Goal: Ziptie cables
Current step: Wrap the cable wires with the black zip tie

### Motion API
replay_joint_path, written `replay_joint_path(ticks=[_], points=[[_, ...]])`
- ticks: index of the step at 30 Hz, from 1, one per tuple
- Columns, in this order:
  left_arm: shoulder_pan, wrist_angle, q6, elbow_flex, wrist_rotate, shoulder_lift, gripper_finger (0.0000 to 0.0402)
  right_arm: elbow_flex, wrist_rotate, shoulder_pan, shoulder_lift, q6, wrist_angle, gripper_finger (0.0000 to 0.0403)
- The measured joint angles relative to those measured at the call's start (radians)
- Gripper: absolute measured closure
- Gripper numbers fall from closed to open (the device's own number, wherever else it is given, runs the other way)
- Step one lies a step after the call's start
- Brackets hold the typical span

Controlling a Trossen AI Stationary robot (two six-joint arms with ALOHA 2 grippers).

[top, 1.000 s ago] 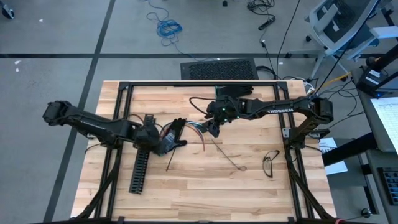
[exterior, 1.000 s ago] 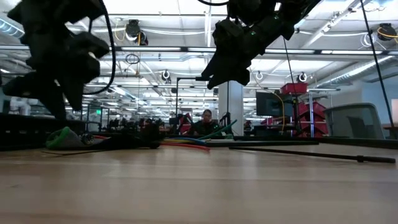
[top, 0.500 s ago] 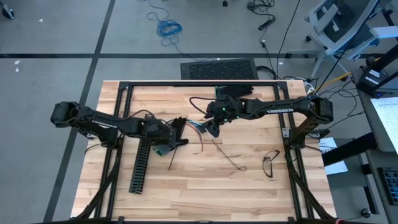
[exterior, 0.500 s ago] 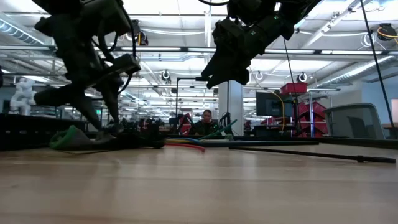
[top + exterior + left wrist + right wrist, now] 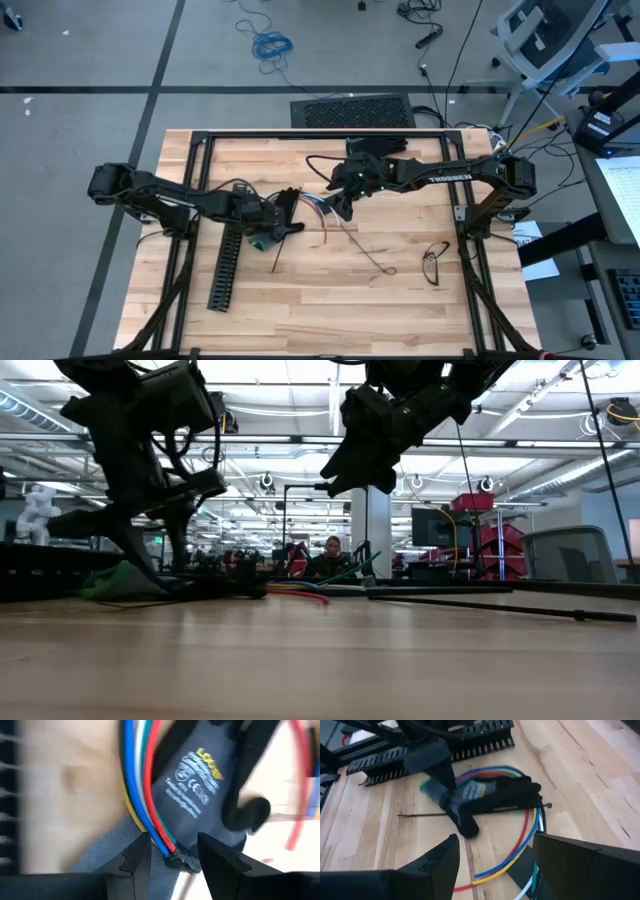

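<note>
The cables (image 5: 315,207) are coloured wires looping on the wood beside a grey and black glove (image 5: 490,795); the glove (image 5: 195,785) lies partly on them. A thin black zip tie (image 5: 470,812) lies across the glove. My left gripper (image 5: 268,228) points steeply down over the glove. It is open (image 5: 172,845), with the cables' bound end (image 5: 172,855) between its fingers. My right gripper (image 5: 340,212) hangs open (image 5: 495,840) well above the table (image 5: 335,478), right of the cables, holding nothing. My left gripper comes from above with one finger (image 5: 137,862) on each side of the cables' bound end (image 5: 167,847). The wires lie close to one finger, with a gap to the other. Whether a finger touches them, I cannot tell.
A long black slotted channel (image 5: 225,265) lies near the left arm, running toward the near edge. A thin dark cord (image 5: 365,250) trails from the cables toward the near right. A pair of glasses (image 5: 435,262) sits at the right. A black frame (image 5: 300,135) borders the table.
My left gripper has moved toward the table's right, onto the glove and cables. It has sunk a little and rolled about its own axis. Most of this happened early in the second.
</note>
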Motion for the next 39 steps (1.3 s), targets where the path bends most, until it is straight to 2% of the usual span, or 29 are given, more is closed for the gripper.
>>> replay_joint_path(ticks=[19,22,25,26,34,39], points=[[0.007,0.003,-0.051,0.006,-0.035,0.18,0.025,0.0,-0.002,0.002,0.0,0.075,0.085,0.0168],[0.007,0.017,-0.027,0.006,-0.048,0.187,0.0284,0.0,-0.002,0.001,0.0,0.111,0.135,0.0168],[0.006,0.029,0.016,0.004,-0.055,0.187,0.0364,0.0,-0.002,0.001,0.0,0.129,0.18,0.0168],[0.003,0.035,0.023,0.003,-0.062,0.187,0.0378,0.0,-0.002,0.001,0.0,0.136,0.197,0.0168],[-0.028,0.0,0.106,0.07,-0.092,0.159,0.0381,0.0,-0.006,0.002,0.0,0.135,0.284,0.0168],[-0.035,-0.097,0.143,0.127,-0.125,0.086,0.0381,0.0,-0.029,0.001,0.0,0.133,0.336,0.0168]])
